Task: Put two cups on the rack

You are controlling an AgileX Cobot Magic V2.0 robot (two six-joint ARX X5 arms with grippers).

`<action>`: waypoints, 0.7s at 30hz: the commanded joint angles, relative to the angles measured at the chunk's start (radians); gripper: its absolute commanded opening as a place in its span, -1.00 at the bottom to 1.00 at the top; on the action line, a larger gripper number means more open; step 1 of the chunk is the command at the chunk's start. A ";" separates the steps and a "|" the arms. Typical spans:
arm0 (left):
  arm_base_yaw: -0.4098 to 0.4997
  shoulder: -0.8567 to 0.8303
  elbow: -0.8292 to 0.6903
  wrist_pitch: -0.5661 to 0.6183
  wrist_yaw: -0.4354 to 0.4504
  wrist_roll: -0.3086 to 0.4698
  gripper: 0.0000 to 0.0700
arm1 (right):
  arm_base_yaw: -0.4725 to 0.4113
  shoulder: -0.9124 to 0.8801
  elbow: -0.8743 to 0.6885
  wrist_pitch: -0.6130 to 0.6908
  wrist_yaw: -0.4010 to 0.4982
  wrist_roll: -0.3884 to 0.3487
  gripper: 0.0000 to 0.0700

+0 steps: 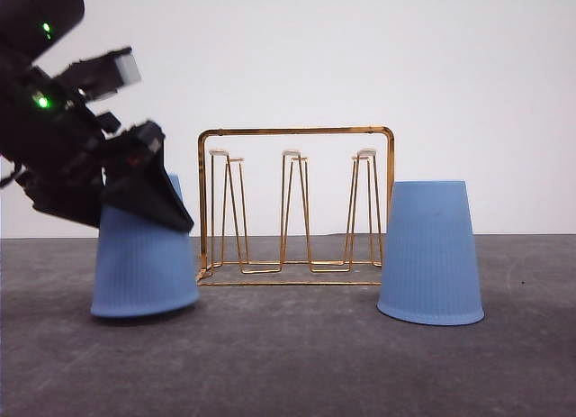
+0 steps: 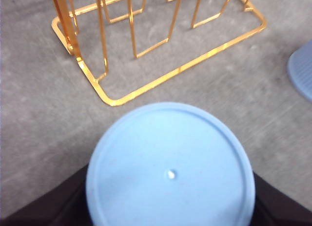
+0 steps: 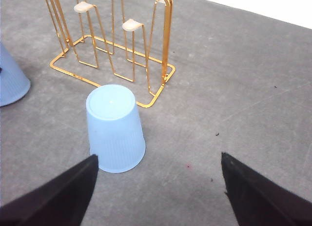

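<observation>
Two light blue ribbed cups stand upside down on either side of the gold wire rack point(image 1: 297, 205). The left cup point(image 1: 144, 264) is tilted slightly, its rack-side edge raised off the table. My left gripper point(image 1: 148, 187) is shut on its upper part. In the left wrist view the cup's round base point(image 2: 170, 172) sits between the black fingers point(image 2: 44, 211). The right cup point(image 1: 432, 255) stands free. In the right wrist view that cup point(image 3: 116, 131) is ahead of my right gripper point(image 3: 159, 157), which is open and apart from it.
The rack's rectangular base point(image 2: 161, 79) lies just beyond the held cup, its white-tipped prongs point(image 3: 131, 25) upright. The dark grey table point(image 1: 297, 363) stretches in front of rack and cups. A white wall stands behind.
</observation>
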 commanded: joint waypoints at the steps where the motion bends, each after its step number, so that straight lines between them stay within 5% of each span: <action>1: -0.006 -0.023 0.043 -0.010 0.004 -0.030 -0.35 | 0.003 0.004 0.009 0.011 0.001 -0.007 0.46; 11: -0.006 -0.075 0.352 -0.387 -0.005 -0.061 -0.34 | 0.003 0.004 0.009 0.011 0.001 -0.007 0.46; 21: -0.007 0.019 0.513 -0.237 -0.052 -0.115 -0.34 | 0.003 0.004 0.009 0.011 0.001 -0.007 0.46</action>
